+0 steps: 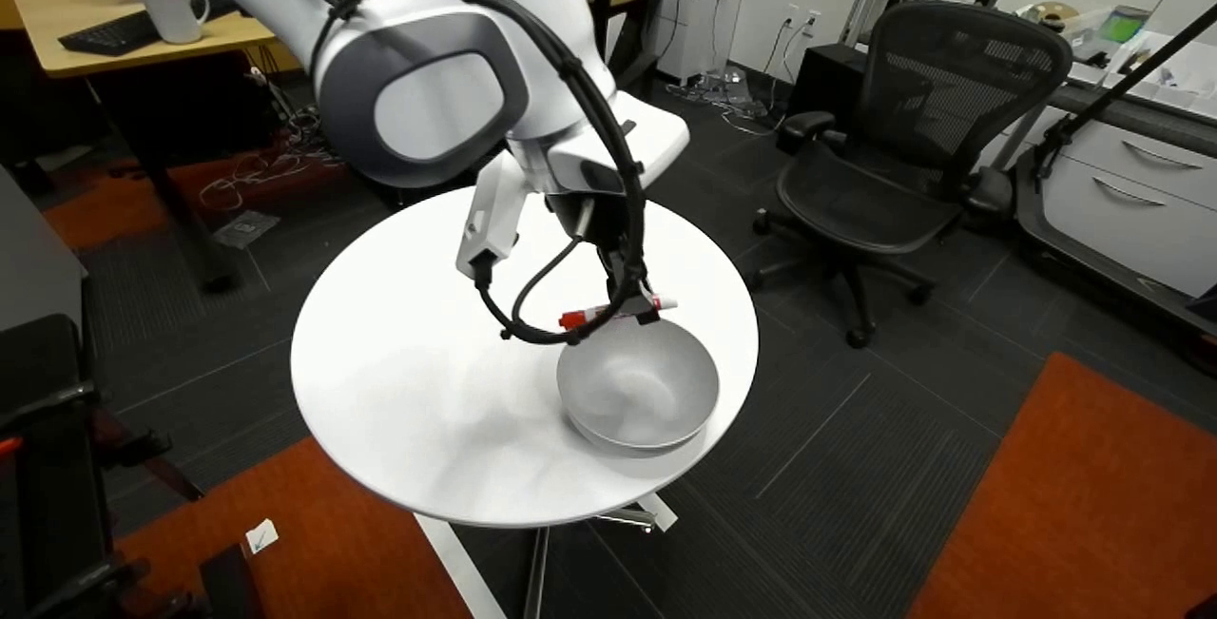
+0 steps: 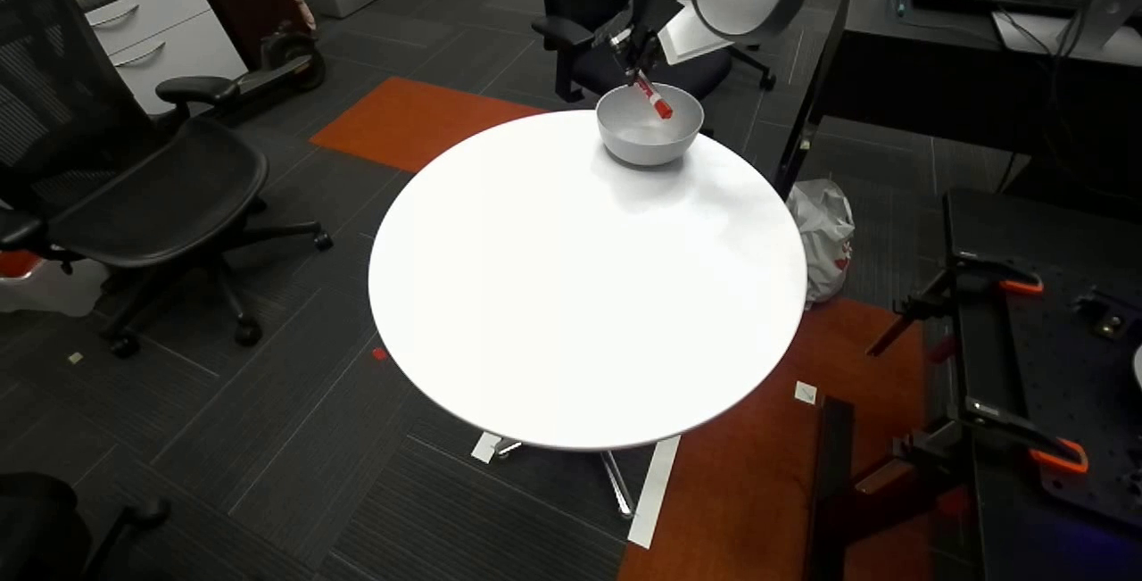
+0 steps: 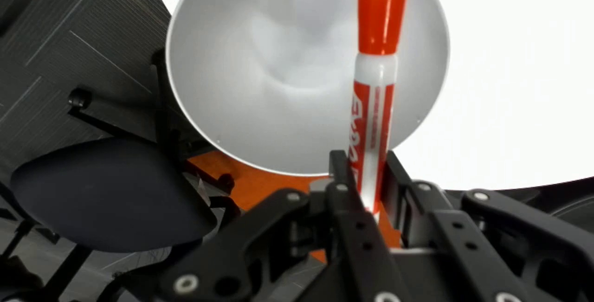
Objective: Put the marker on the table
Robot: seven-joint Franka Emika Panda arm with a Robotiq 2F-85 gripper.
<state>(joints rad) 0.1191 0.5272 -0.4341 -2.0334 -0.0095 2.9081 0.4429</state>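
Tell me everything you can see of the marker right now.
The marker looks plastic: a slim barrel with a red-and-white label, white collar, and red cap on, narrowing to a small stub. Only the gripper visibly touches it, pinching near the end away from the cap. It is held off the table, its cap end over the bowl; exact tilt is hard to judge.

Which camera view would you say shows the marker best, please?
The wrist view: there the marker is large, with its cap and printed label clear, though the jaws cover its lower sides. In both exterior views it is small, its red cap showing but lettering unreadable; in an exterior view a black cable partly hides it.
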